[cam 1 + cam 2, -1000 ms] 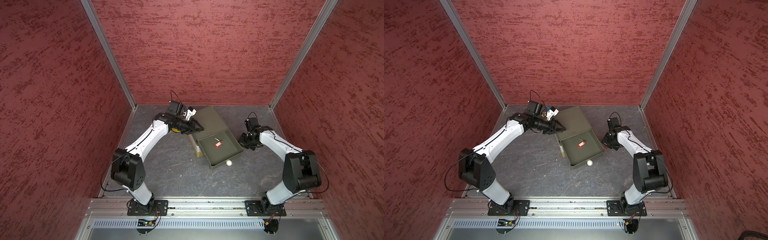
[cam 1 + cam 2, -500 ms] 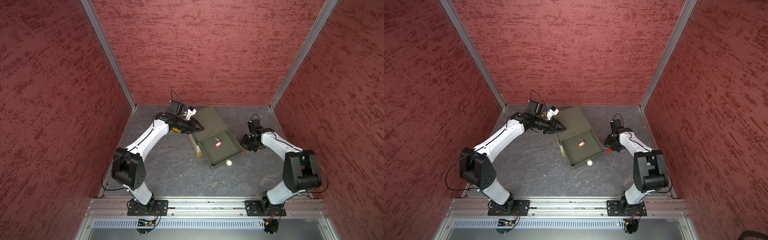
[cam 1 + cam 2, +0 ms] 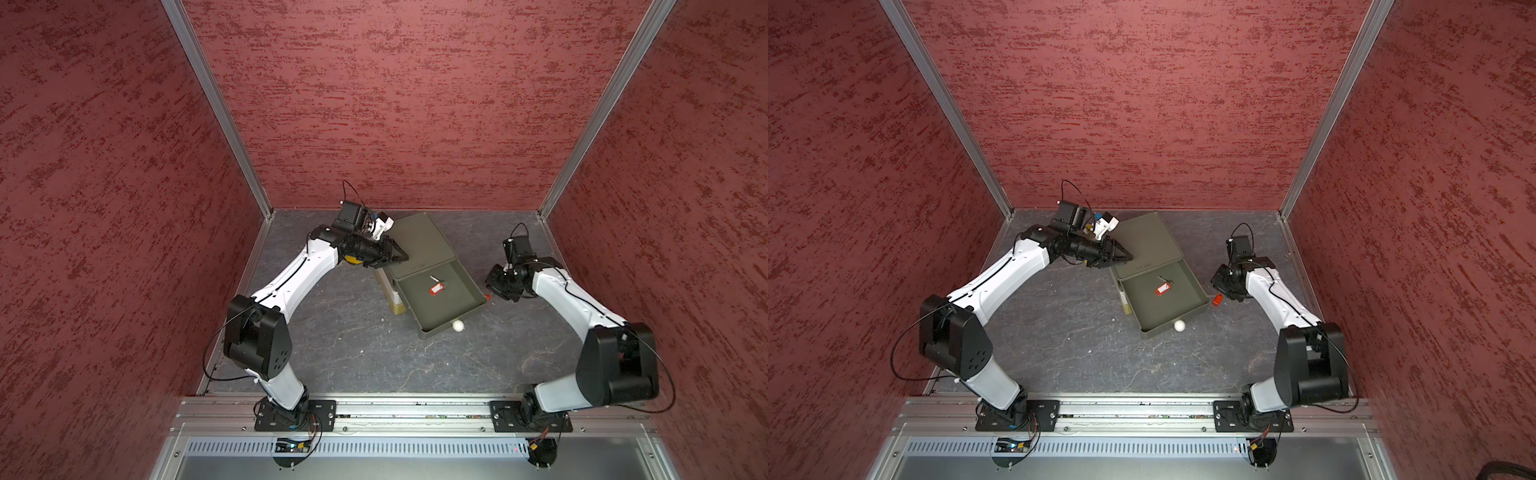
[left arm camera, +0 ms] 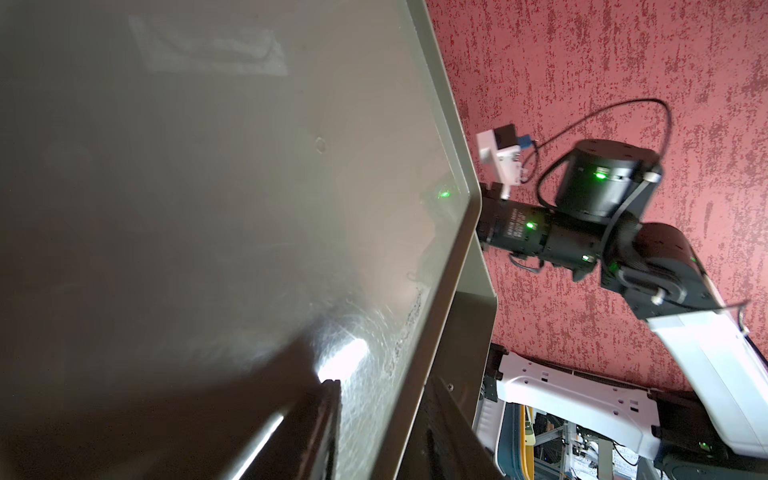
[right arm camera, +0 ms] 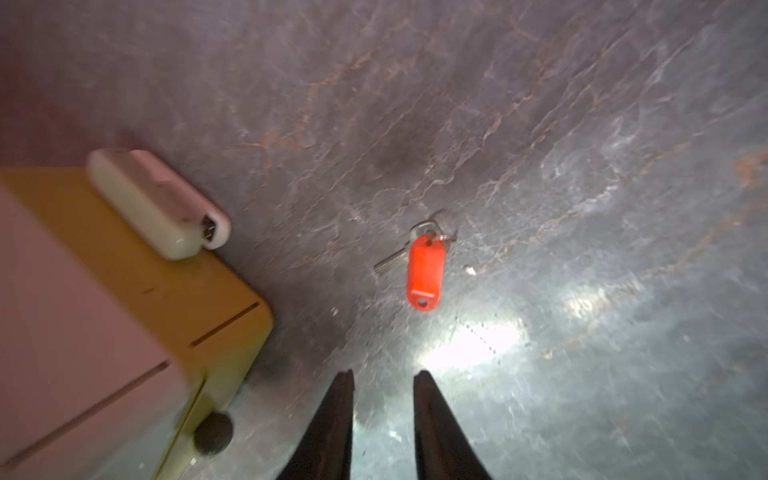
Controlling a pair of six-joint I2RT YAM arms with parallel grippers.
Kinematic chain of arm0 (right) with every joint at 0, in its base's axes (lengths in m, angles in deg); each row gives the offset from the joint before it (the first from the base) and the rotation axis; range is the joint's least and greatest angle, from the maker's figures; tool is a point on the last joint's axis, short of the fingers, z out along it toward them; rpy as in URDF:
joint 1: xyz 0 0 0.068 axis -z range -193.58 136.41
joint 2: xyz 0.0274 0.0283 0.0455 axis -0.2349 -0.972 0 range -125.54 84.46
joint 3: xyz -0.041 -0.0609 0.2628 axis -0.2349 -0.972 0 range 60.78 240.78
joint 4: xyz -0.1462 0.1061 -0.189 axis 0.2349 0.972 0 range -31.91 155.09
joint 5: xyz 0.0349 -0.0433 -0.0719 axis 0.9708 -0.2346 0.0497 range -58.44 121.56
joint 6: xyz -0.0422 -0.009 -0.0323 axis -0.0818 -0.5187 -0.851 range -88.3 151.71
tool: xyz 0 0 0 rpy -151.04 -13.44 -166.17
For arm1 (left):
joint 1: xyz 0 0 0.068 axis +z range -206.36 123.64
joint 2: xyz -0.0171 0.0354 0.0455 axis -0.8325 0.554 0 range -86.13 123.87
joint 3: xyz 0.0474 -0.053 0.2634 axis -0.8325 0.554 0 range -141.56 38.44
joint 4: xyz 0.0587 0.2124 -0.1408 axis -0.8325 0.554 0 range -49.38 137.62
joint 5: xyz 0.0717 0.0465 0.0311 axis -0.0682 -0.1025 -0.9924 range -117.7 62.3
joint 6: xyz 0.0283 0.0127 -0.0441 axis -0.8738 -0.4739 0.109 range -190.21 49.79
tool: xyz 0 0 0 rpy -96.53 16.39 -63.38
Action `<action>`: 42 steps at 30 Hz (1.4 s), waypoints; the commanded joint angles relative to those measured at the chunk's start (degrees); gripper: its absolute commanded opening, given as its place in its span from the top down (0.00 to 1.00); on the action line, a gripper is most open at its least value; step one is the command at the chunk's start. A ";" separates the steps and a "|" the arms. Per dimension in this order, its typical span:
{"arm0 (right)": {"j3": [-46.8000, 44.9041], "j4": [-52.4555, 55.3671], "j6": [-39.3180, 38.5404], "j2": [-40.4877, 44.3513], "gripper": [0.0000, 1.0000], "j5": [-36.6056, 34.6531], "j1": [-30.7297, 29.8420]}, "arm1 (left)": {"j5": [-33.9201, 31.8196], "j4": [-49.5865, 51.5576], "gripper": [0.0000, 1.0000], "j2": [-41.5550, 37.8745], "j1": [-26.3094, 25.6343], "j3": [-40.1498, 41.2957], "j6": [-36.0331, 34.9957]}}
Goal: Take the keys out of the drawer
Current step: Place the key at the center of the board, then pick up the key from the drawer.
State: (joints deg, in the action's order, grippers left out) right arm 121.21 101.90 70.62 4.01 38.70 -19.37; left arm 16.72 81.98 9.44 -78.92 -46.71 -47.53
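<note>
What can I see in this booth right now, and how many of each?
cabinet: one, olive green, mid-table
drawer: one, olive green, standing open from the cabinet
knob: one, white, on the drawer's front
key in drawer: one, red tag with white label, on the drawer's floor
key on table: one, red tag, outside the drawer, on the right arm's side
pale thing: cream and yellowish, against the cabinet's side nearer the left arm; cannot tell what it is
table: one, grey, stone-patterned
walls: three, red, textured
left fingers: black, partly open, tips on the cabinet's top
right fingers: black, open, above the key on table
</note>
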 commanded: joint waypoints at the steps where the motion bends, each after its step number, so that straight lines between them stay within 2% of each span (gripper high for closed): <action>1: -0.30 3.55 1.32 5.77 0.68 1.41 0.36 | -4.02 2.96 0.64 1.21 -0.46 0.93 0.17; 8: -0.05 5.10 3.88 16.37 0.60 6.07 0.40 | -3.64 1.76 0.63 0.35 -0.46 1.03 0.68; 14: 3.50 4.66 4.87 19.38 0.59 12.02 -2.38 | -3.80 1.20 0.63 -0.15 -0.28 0.42 0.70; 21: 13.07 7.62 0.68 14.98 0.58 7.91 -13.70 | -3.69 0.20 0.63 -1.16 0.16 0.24 1.25; 29: 24.47 17.03 -7.79 3.37 0.55 1.92 -24.95 | -4.54 0.72 0.60 -2.45 0.16 -0.70 1.60; 33: 25.71 19.34 -9.32 0.11 0.54 -0.95 -27.97 | -5.91 1.50 0.58 -3.02 0.17 -0.95 1.49; 42: 24.98 20.53 -12.16 -2.70 0.53 -4.39 -30.08 | -6.90 2.31 0.58 -3.01 -0.55 -0.69 1.23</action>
State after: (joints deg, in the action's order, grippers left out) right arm 145.53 120.94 60.57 1.39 37.54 -48.79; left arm 11.59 82.61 7.50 -79.21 -46.71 -46.00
